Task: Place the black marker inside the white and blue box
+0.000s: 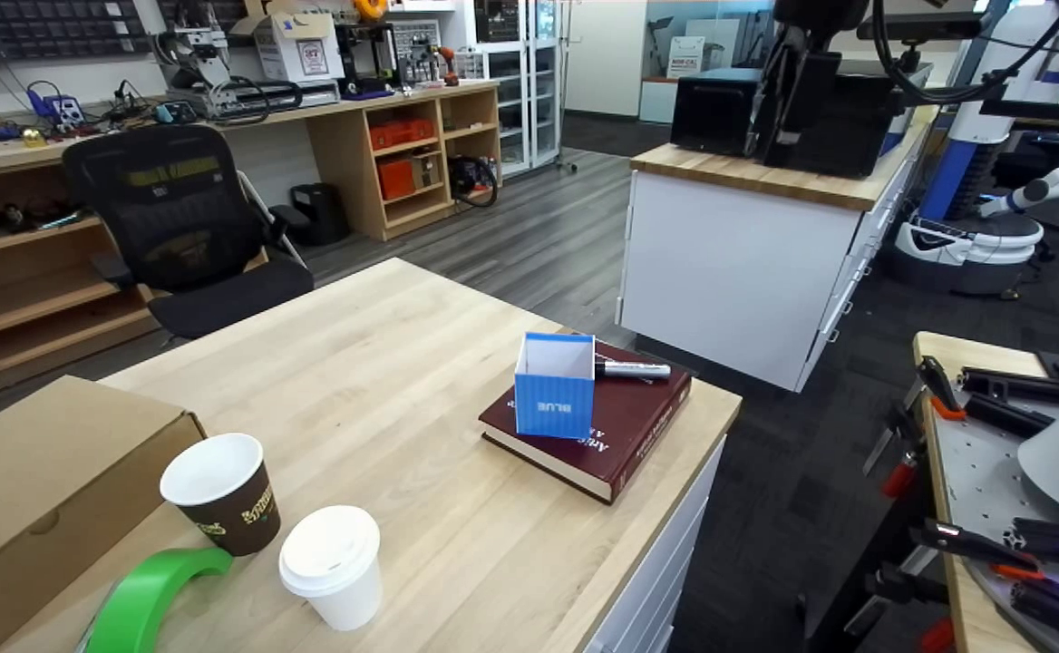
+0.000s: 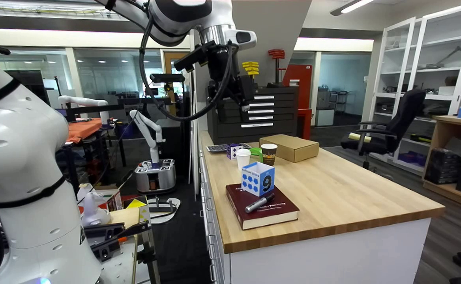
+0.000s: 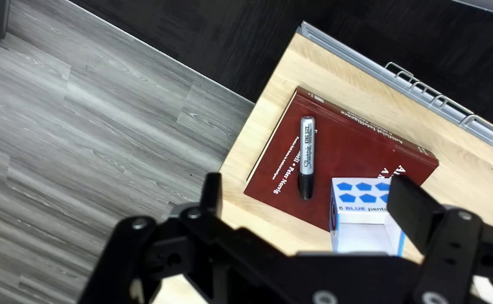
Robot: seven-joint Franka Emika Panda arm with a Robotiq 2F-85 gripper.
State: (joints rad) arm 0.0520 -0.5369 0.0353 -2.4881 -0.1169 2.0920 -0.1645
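Note:
The marker is silver with a black cap. It lies on the dark red book beside the box, as in the wrist view (image 3: 307,147) and both exterior views (image 1: 636,370) (image 2: 259,203). The white and blue box (image 1: 554,405) stands on the book with its open side up, also in an exterior view (image 2: 257,180). In the wrist view the box (image 3: 356,196) shows a bare white inside, partly hidden by the gripper. My gripper (image 2: 233,111) hangs well above the table, apart from everything. In the wrist view my gripper (image 3: 307,189) has its fingers wide apart with nothing between them.
The dark red book (image 1: 638,426) lies near the table's corner, under the box and marker. A brown cardboard box (image 2: 291,146), a dark paper cup (image 2: 269,154), a white lidded cup (image 2: 243,157) and a green curved object (image 1: 153,594) stand farther along the wooden table (image 2: 353,189).

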